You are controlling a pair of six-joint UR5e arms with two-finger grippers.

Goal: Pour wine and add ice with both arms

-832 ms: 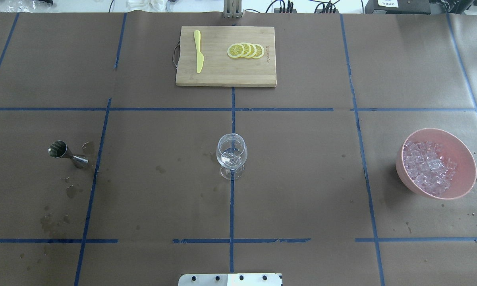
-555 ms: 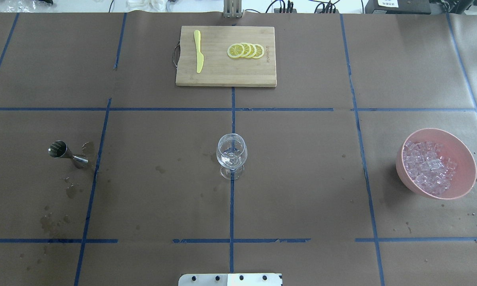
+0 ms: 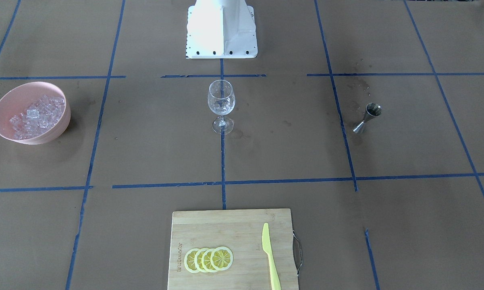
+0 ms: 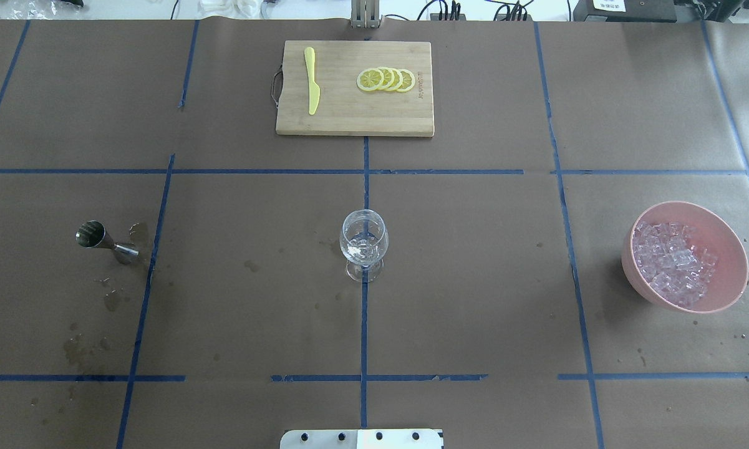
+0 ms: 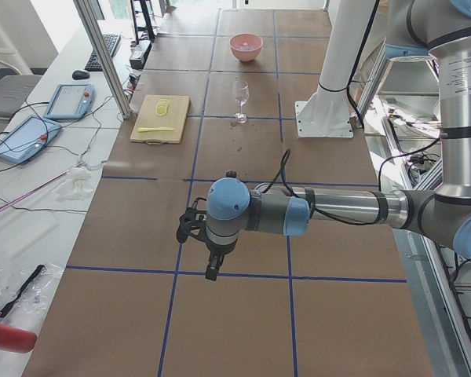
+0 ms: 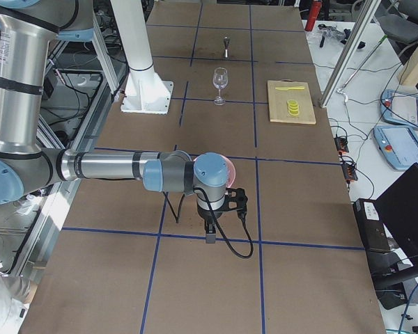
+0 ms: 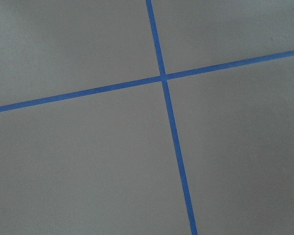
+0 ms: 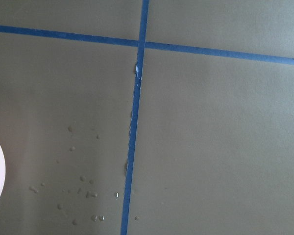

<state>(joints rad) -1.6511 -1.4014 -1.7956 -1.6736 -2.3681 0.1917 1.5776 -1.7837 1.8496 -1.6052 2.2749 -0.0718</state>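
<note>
A clear wine glass (image 4: pixel 363 243) stands upright at the table's middle, also in the front-facing view as the wine glass (image 3: pixel 221 102). I cannot tell what lies low in its bowl. The ice (image 4: pixel 672 263) is heaped in a pink bowl (image 4: pixel 726 249) at the right. No wine shows. The left arm (image 5: pixel 337 208) reaches out far from the glass, and its left gripper (image 5: pixel 190 228) is open. The right arm (image 6: pixel 111 167) hangs near the pink bowl, and the right gripper (image 6: pixel 235 202) is likewise open. Both wrist views show brown paper and blue tape, the right one also water drops and a pale rounded edge.
A steel jigger (image 4: pixel 103 241) stands at the left among wet spots. At the far edge a wooden cutting board (image 4: pixel 349 118) carries lemon slices (image 4: pixel 386 79) and a yellow knife (image 4: pixel 312 81). The white pedestal (image 3: pixel 221 32) sits at the near edge.
</note>
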